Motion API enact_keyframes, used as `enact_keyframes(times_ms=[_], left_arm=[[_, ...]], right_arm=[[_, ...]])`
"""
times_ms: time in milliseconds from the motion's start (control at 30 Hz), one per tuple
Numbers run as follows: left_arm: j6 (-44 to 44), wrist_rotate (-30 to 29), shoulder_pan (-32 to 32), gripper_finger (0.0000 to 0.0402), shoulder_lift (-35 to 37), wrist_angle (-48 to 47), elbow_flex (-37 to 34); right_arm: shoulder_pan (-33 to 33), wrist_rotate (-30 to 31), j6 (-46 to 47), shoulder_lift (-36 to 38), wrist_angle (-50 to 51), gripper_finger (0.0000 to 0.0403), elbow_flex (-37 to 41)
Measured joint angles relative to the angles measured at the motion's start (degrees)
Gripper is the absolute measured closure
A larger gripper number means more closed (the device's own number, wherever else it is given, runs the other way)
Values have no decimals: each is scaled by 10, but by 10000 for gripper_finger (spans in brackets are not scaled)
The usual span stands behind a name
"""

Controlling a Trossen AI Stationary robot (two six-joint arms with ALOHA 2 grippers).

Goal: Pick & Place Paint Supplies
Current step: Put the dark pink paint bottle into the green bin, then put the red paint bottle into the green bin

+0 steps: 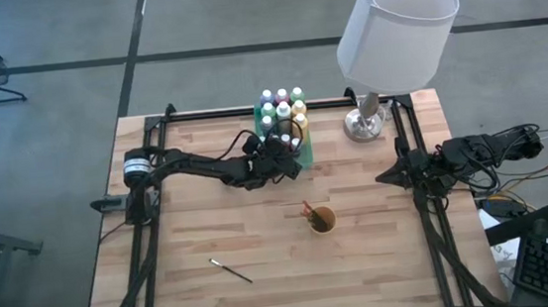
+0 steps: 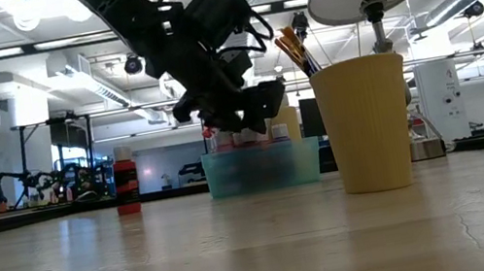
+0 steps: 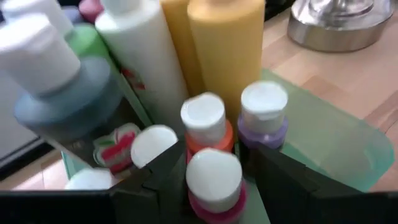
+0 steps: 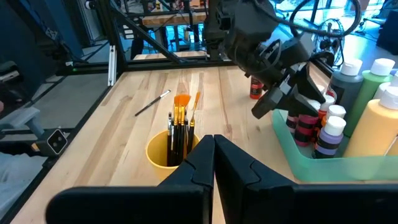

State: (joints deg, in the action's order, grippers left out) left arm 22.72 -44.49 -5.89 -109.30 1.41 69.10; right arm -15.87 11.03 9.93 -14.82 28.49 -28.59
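A translucent green tray [image 1: 302, 154] at the table's far middle holds several paint bottles [image 1: 283, 108] standing upright, in white, green, yellow and grey. My left gripper [image 3: 216, 186] reaches down into the tray's near left corner [image 4: 292, 102] and is part open around a pink bottle's cap. An orange bottle [image 3: 205, 121] and a purple one [image 3: 264, 115] stand just beyond it. One red bottle [image 2: 126, 181] stands alone on the table left of the tray. A loose brush [image 1: 232, 270] lies flat near the front. My right gripper [image 4: 214, 149] waits shut at the right edge [image 1: 395, 175]. My left gripper has the pink bottle's white cap [image 3: 214, 174] between its two open fingers [image 3: 168, 180] but does not grip it. The fingers come from above, slanting down from the table's left. The bottle stands upright among the others in the tray; whether its base rests on the tray floor is hidden.
A yellow cup [image 1: 322, 220] with orange-tipped brushes [image 4: 180, 121] stands in the table's middle, nearer than the tray. A lamp with a white shade [image 1: 397, 18] and metal base [image 1: 365, 123] stands right of the tray. Black rails [image 1: 430, 229] run along both sides.
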Motion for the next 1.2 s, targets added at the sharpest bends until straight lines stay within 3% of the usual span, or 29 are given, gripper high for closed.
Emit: enact_keyframes(times_ms=[500,900,1200], left_arm=[[-70,1,15,220,109,-25,0],[-91,5,68,220,267,-247,0],[-51,5,118,220,358,-405,-4]], right_arm=[[0,0,0,0,0,394,0],[0,0,0,0,0,394,0],[0,0,0,0,0,394,0]])
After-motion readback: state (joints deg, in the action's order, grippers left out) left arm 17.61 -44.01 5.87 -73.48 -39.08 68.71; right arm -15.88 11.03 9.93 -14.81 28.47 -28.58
